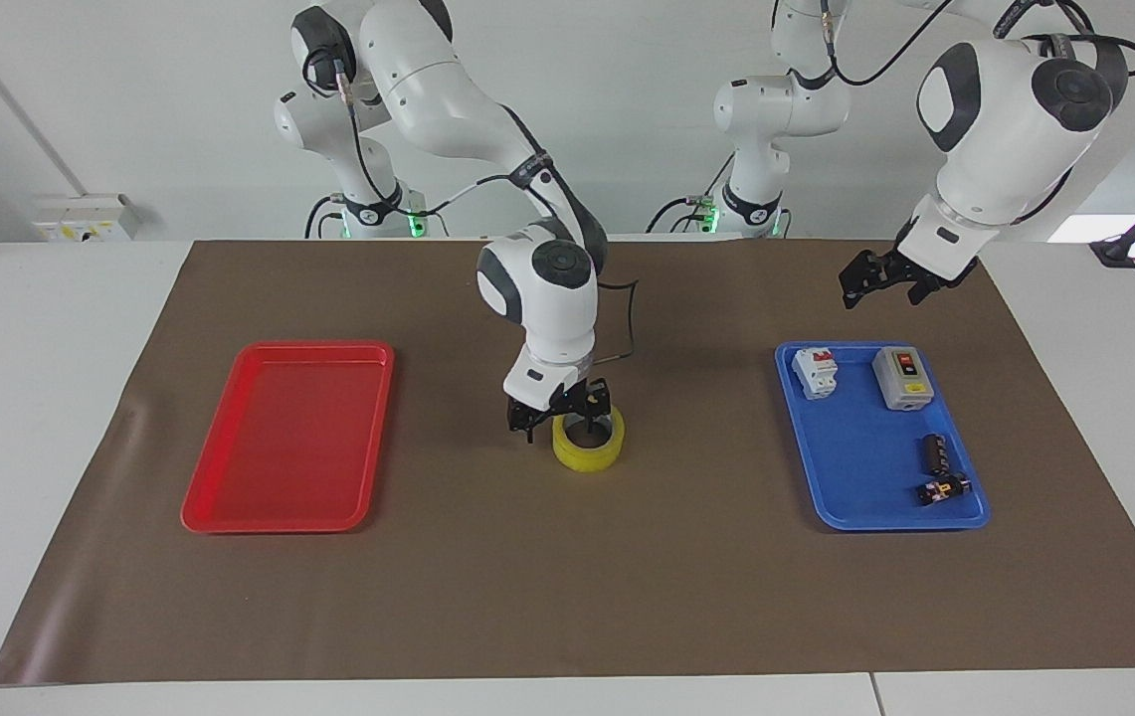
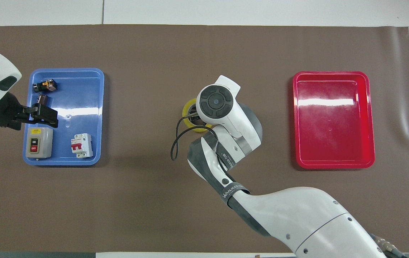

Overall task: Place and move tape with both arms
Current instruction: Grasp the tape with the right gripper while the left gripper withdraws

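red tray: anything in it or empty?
Empty. The red tray shows only bare floor in both views; the tape sits on the mat mid-table.

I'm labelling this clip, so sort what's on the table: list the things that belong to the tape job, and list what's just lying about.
Belongs to the job:
- ring-shaped roll of translucent yellow tape, on the brown mat
- right gripper, down at the roll, fingers open
- left gripper, waiting over the mat

Just lying about:
- empty red plastic tray
- blue plastic tray
- white circuit breaker
- grey switch box
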`<action>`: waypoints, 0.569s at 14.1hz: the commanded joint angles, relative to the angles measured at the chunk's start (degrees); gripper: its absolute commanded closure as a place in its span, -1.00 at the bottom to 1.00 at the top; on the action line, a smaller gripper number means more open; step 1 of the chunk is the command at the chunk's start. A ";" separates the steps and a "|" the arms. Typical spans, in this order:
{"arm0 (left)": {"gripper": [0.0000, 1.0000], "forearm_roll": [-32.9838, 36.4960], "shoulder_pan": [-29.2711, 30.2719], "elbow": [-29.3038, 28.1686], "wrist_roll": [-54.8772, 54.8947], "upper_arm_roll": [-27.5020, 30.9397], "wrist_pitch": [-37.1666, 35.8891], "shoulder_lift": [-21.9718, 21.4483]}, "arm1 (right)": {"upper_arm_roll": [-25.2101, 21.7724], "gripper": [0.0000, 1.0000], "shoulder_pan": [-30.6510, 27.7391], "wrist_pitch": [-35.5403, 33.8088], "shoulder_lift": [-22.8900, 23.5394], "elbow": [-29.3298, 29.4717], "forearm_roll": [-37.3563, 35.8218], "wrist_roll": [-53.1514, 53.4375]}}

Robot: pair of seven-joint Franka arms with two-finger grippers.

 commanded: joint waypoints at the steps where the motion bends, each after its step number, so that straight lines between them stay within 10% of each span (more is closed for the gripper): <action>1: -1.00 -0.91 1.14 -1.20 0.50 -0.41 -0.33 -1.13 | 0.04 -0.25 -0.61 1.52 -0.21 -1.38 -0.16 -3.33; 5: -1.00 -0.91 3.69 -1.03 0.33 -3.22 -0.24 -1.13 | 0.04 0.95 -0.52 3.10 -0.03 -2.27 0.37 -2.90; 8: -1.00 -0.91 3.25 -0.68 0.59 -3.22 0.20 -0.87 | 0.04 1.00 0.09 2.05 -0.12 -2.00 0.46 -0.19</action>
